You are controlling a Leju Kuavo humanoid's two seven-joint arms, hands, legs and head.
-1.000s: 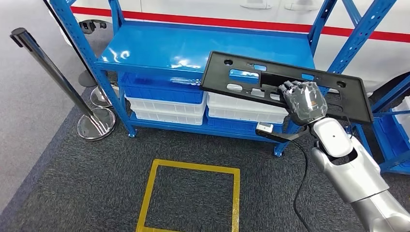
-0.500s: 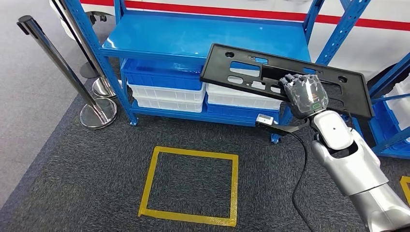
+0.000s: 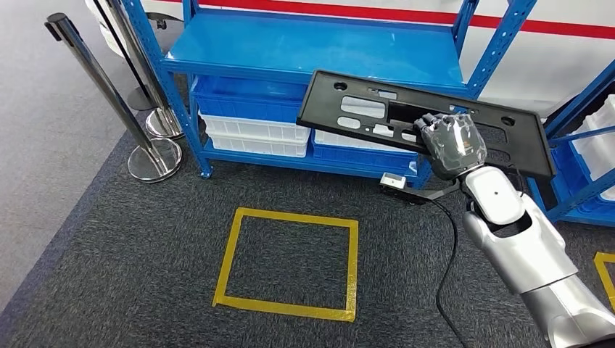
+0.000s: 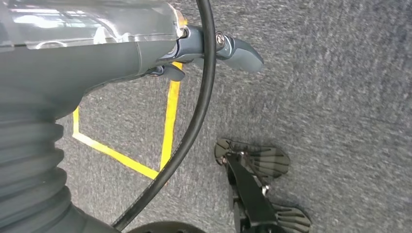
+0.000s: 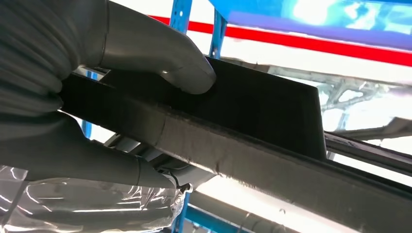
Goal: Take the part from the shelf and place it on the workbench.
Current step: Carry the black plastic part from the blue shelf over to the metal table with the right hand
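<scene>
The right hand's fingers (image 5: pixel 189 73) are closed around the near edge of the long black part (image 3: pixel 362 116), thumb on one face and the rest curled under the rim, as the right wrist view shows. The right hand (image 3: pixel 451 143) holds the part flat and clear of the blue shelf (image 3: pixel 304 51), so that it hangs in the air in front of the shelf's top board and above the bins (image 3: pixel 254 134) on the lower level. The left hand (image 4: pixel 160 53) hangs low over the carpet; its fingers look curled in, but whether they are apart or closed cannot be told from the left wrist view.

The first half of the task looks done: the part is off the shelf and carried in one hand. No table is visible here, so the carry and the placing are left.

Against the earlier head views, the whole scene has slid: the shelf sits higher and slightly further right, and the yellow floor square (image 3: pixel 290 264) and the chrome post (image 3: pixel 156 156) have shifted too, which points to the camera moving as the robot turns or steps. The part keeps its place in the hand.
</scene>
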